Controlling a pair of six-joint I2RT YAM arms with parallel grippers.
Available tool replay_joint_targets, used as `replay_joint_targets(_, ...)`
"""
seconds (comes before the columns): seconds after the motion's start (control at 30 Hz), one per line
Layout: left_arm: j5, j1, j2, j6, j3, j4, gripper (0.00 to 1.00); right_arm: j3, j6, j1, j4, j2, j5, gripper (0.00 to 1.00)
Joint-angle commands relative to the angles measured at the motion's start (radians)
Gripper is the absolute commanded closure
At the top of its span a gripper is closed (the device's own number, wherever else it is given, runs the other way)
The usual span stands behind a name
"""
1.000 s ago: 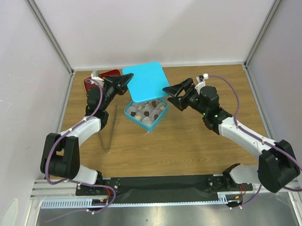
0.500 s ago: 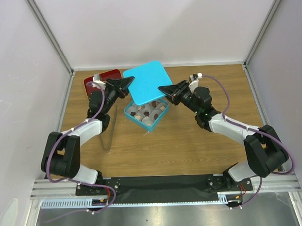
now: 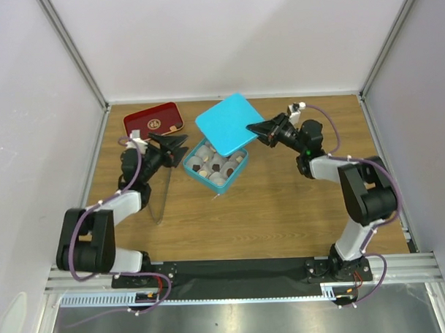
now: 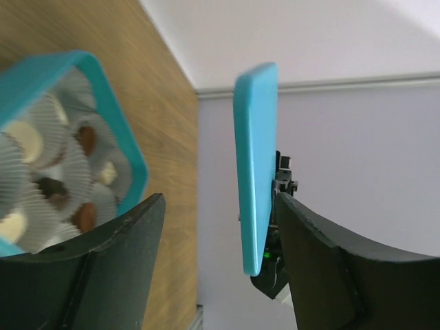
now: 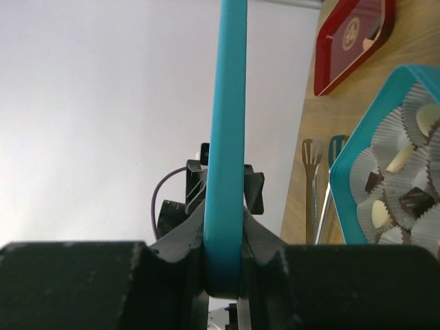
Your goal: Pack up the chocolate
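My right end effector is clamped narrow on one edge of the teal lid, holding it in the air, tilted, above the far right corner of the teal box. In my right wrist view the lid stands edge-on, a thin teal strip running straight up from between my two dark fingers, which press on both of its faces. My left end effector is spread wide with nothing in it, off to the left of the box and apart from the lid. In my left wrist view the lid's far edge shows between my two open fingers, with the other arm behind it. The chocolates sit inside the open box on the wooden surface, each in a white crinkled paper cup; some pieces are dark brown and some light tan. The box lies at an angle near the middle of the surface, between my two arms. A red tray with a gold emblem rests at the far left, well apart from the box. A pair of metal tongs lies flat on the wood to the left of the box.
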Motion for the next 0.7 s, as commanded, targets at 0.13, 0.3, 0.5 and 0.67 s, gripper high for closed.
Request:
replay_joint_targets(0.13, -0.028, 0.146, -0.212, 0.347, 0.087, -0.460, 0.28, 0.166, -0.032, 0.026, 0.170, 0.151, -0.316, 1.00)
replay_joint_targets(0.3, -0.045, 0.146, -0.188, 0.491, 0.242, -0.643, 0.28, 0.170, -0.086, 0.063, 0.128, 0.207, -0.299, 1.00)
replay_joint_targets(0.5, 0.005, 0.146, -0.128, 0.511, 0.223, -0.624, 0.28, 0.185, -0.158, 0.109, 0.050, 0.275, -0.278, 1.00)
replay_joint_targets(0.67, 0.058, 0.139, -0.093, 0.480, 0.166, -0.535, 0.28, 0.190, -0.192, 0.115, 0.030, 0.303, -0.268, 1.00)
